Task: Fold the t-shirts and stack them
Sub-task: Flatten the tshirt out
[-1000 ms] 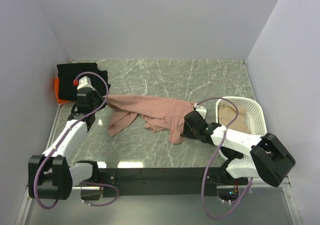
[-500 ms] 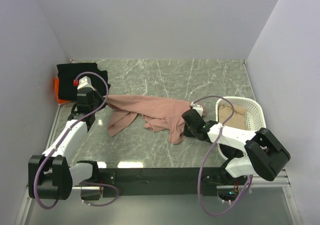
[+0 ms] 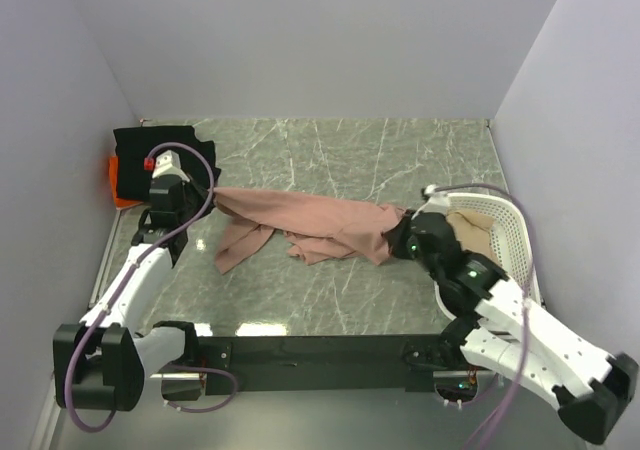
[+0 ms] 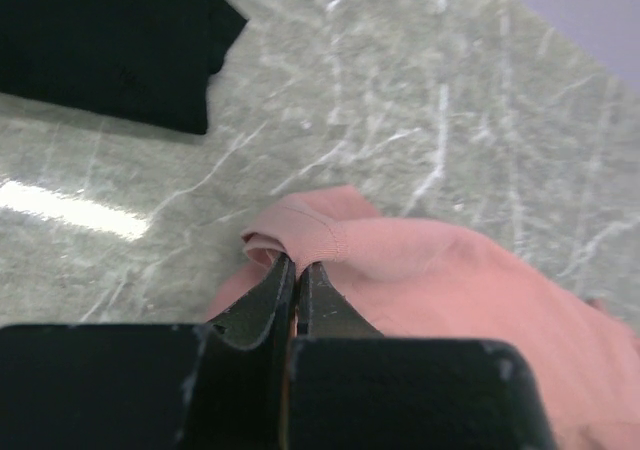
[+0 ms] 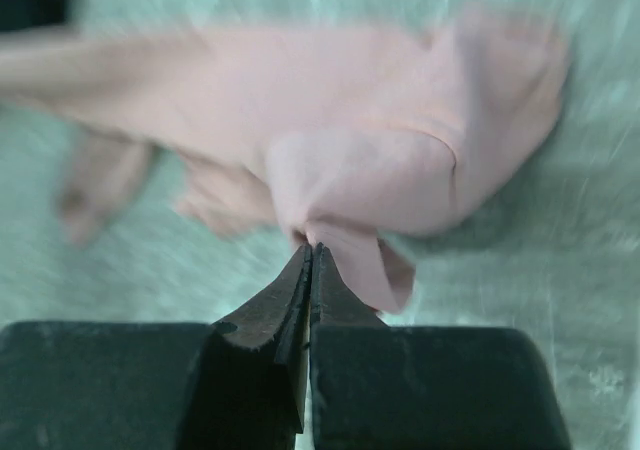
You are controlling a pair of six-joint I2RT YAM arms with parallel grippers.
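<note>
My left pincer (image 4: 296, 266) is clenched on the left end of the pink t-shirt (image 3: 320, 222), and my right pincer (image 5: 308, 252) is clamped on its right end by the white mesh basket (image 3: 512, 210). It's bunched mid-table, so I'd pull both ends apart evenly to flatten it.

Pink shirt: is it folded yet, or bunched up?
Not folded. The pink shirt is a rumpled, twisted strip stretched between the left pincer and the right pincer, each shut on one end, with a loose part trailing below.
</note>
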